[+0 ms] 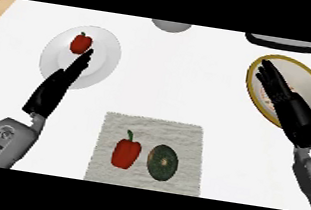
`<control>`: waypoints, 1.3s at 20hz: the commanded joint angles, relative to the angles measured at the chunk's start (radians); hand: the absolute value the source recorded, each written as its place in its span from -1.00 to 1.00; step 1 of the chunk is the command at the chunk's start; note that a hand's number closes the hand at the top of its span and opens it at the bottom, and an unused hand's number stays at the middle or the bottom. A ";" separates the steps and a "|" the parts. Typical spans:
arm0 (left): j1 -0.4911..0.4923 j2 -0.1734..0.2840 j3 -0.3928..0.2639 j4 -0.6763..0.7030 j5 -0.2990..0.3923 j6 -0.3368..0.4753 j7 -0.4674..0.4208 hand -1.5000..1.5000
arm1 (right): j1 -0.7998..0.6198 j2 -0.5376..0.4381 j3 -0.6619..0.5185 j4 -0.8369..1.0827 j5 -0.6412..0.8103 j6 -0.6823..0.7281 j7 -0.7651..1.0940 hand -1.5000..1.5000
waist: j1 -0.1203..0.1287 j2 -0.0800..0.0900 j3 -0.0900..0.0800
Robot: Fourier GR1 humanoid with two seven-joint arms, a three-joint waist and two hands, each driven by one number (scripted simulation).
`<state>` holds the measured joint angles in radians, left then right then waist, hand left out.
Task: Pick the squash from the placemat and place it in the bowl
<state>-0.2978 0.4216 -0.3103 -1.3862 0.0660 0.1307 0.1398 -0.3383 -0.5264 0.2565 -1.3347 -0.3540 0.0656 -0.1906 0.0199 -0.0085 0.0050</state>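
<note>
Dark green squash [162, 162], round and ribbed, sits on the placemat [184, 134] at six o'clock beside a red pepper [126, 153]. Left hand [58, 87] and right hand [287, 104]: fingers straight, holding nothing.

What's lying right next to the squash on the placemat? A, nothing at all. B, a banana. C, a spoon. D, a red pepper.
D: a red pepper lies just left of the dark green squash on the placemat.
</note>
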 commanded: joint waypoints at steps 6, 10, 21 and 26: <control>-0.070 0.011 0.125 -0.073 -0.025 0.127 -0.051 0.00 | -0.113 0.170 0.145 0.004 -0.233 0.474 -0.073 1.00 | 0.115 0.027 0.002; -0.034 0.004 0.155 -0.113 0.005 0.139 -0.002 0.00 | -0.127 0.192 0.010 0.304 -0.084 0.326 -0.327 -1.00 | 0.046 0.024 0.000; 0.079 -0.035 0.130 -0.168 -0.074 0.216 -0.010 0.00 | -0.248 -0.018 0.173 0.206 0.280 0.502 -0.559 -1.00 | -0.004 0.006 -0.004; 0.091 -0.033 0.142 -0.218 -0.061 0.204 0.027 0.00 | -0.338 -0.022 0.265 0.091 0.414 0.425 -0.383 -1.00 | -0.011 0.001 -0.005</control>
<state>-0.2262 0.4008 -0.1534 -1.5612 0.0325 0.3089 0.1383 -0.6396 -0.5320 0.4545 -1.1644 -0.0389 0.4779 -0.6184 0.0192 -0.0019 0.0002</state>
